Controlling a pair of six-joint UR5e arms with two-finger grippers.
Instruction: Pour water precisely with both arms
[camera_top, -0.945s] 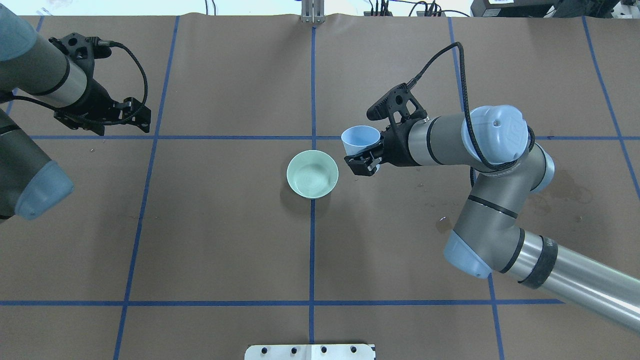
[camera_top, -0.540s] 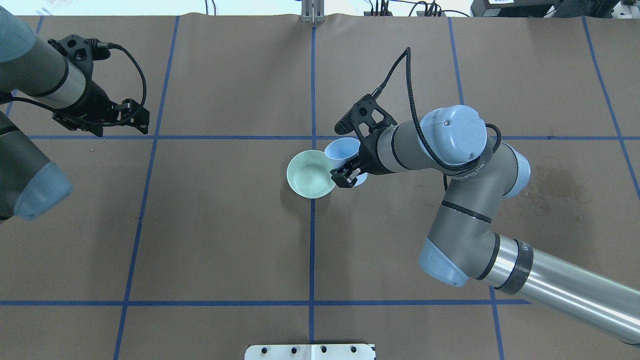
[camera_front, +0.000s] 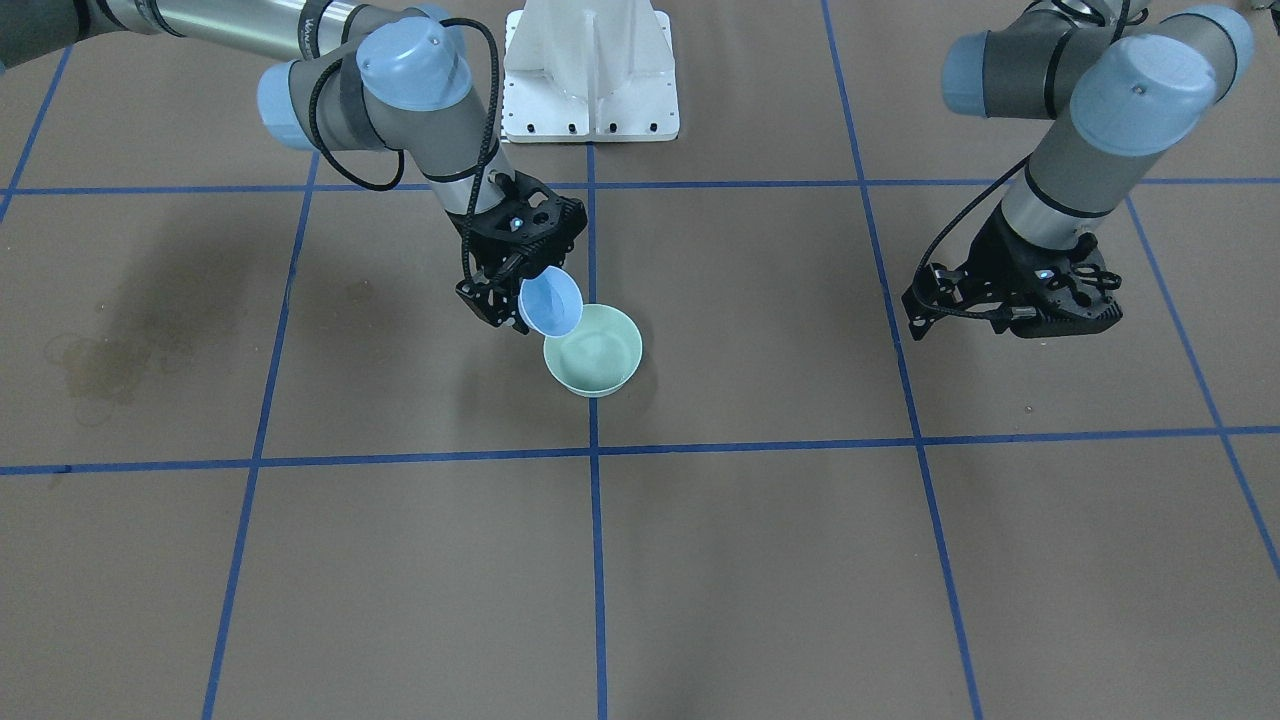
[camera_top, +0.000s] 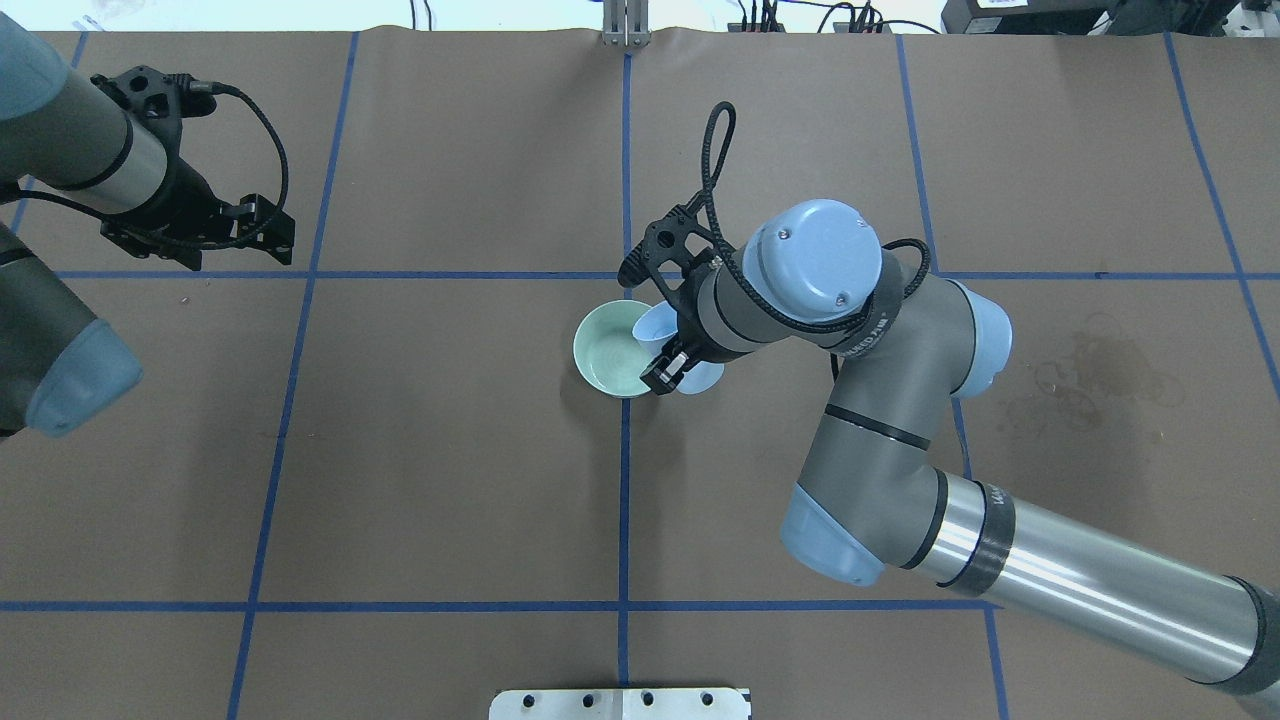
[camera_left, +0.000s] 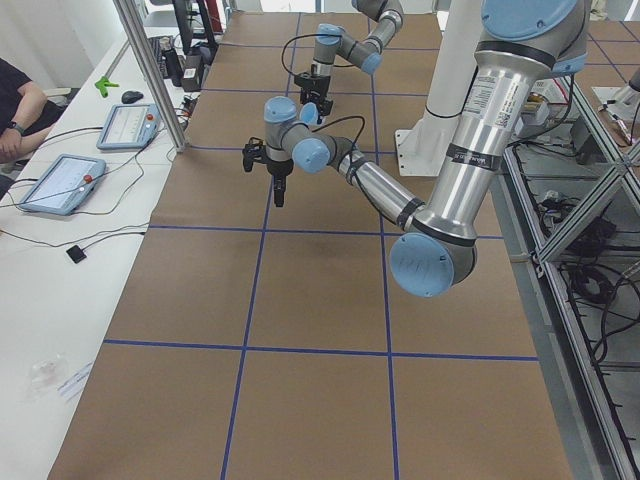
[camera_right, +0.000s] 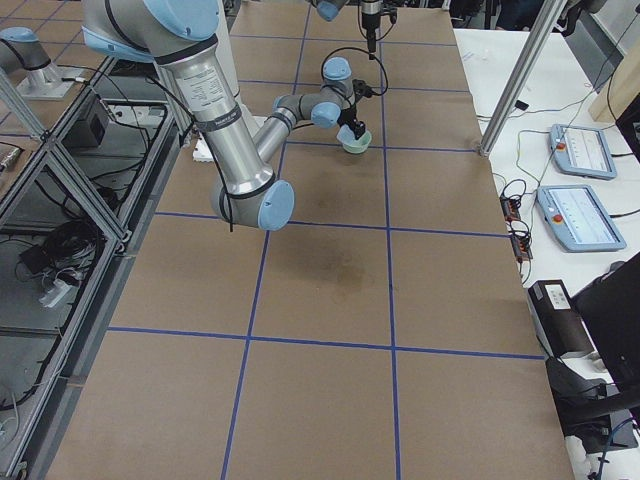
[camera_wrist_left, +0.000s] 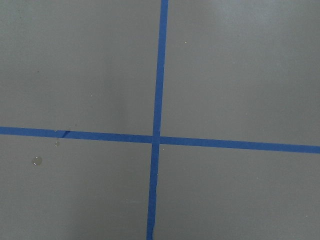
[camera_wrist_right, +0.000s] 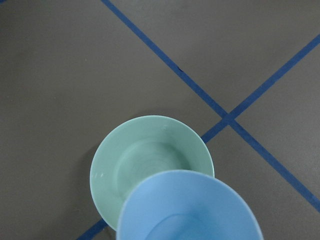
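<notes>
A pale green bowl (camera_top: 605, 352) stands at the table's centre on the blue tape line; it also shows in the front view (camera_front: 598, 358) and the right wrist view (camera_wrist_right: 145, 155). My right gripper (camera_top: 668, 372) (camera_front: 508, 298) is shut on a light blue cup (camera_top: 652, 325) (camera_front: 551, 303) (camera_wrist_right: 190, 210). The cup is tilted, its rim over the bowl's right edge. Faint rings show in the bowl; I cannot make out the water clearly. My left gripper (camera_top: 272, 235) (camera_front: 1060, 318) hangs open and empty, far to the left of the bowl.
The white pedestal (camera_front: 590, 70) stands at the robot's side of the table. Damp stains (camera_top: 1090, 375) mark the brown paper on the right. A droplet (camera_wrist_left: 36, 160) lies under the left wrist. Operator tablets (camera_left: 60, 180) lie beyond the far edge.
My right arm has swung left with the cup, from right of the bowl to over its right rim, and tilted it. The left arm has barely moved.
</notes>
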